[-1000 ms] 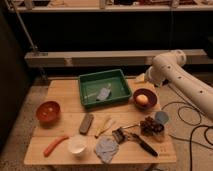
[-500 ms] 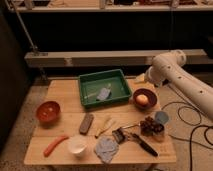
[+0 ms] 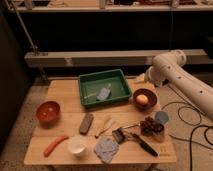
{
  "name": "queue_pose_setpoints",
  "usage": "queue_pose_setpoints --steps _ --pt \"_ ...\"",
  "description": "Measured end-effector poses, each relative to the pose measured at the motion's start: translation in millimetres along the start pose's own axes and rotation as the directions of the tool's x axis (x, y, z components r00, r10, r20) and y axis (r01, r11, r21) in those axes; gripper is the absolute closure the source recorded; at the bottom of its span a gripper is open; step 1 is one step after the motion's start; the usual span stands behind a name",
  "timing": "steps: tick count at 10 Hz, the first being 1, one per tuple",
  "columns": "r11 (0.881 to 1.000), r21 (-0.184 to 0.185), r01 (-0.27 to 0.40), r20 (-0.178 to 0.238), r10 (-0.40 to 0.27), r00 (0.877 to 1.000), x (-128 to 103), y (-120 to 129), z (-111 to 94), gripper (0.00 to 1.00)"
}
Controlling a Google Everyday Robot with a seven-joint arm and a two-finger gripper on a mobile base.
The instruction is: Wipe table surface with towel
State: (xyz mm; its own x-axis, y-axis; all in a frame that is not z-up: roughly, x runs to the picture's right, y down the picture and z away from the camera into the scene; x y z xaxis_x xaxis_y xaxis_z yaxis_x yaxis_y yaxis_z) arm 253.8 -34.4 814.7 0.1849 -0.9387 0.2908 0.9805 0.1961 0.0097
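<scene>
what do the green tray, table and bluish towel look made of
Green rectangular tray: probably plastic, even matte colour, moulded rim. Light rectangular table: seemingly wood, pale tan, matte. Bluish-grey crumpled towel: soft cloth, limp folds. The pincer hangs past the tray's far right corner.

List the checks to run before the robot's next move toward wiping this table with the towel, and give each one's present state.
1. Towel found: ok. The blue-grey towel lies at the table's front edge.
2. Towel in hand: not ok. The gripper is by the back right corner, apart from it.
3. Towel unobstructed: cannot tell. The black-handled tool lies right beside it.
4. Surface free to wipe: not ok. The green tray, red bowl and white cup stand on it.
5. Straight path to the towel: not ok. The brown bowl is between.
</scene>
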Motion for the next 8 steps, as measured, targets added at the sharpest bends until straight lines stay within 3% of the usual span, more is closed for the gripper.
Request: queue_pose_setpoints --steps 6,8 --pt "1.0 -0.007 0.002 0.006 -0.002 1.0 -1 1 -1 0.2" --pt "0.999 -0.04 -0.01 0.037 0.012 0.999 -6 -3 -21 0.2"
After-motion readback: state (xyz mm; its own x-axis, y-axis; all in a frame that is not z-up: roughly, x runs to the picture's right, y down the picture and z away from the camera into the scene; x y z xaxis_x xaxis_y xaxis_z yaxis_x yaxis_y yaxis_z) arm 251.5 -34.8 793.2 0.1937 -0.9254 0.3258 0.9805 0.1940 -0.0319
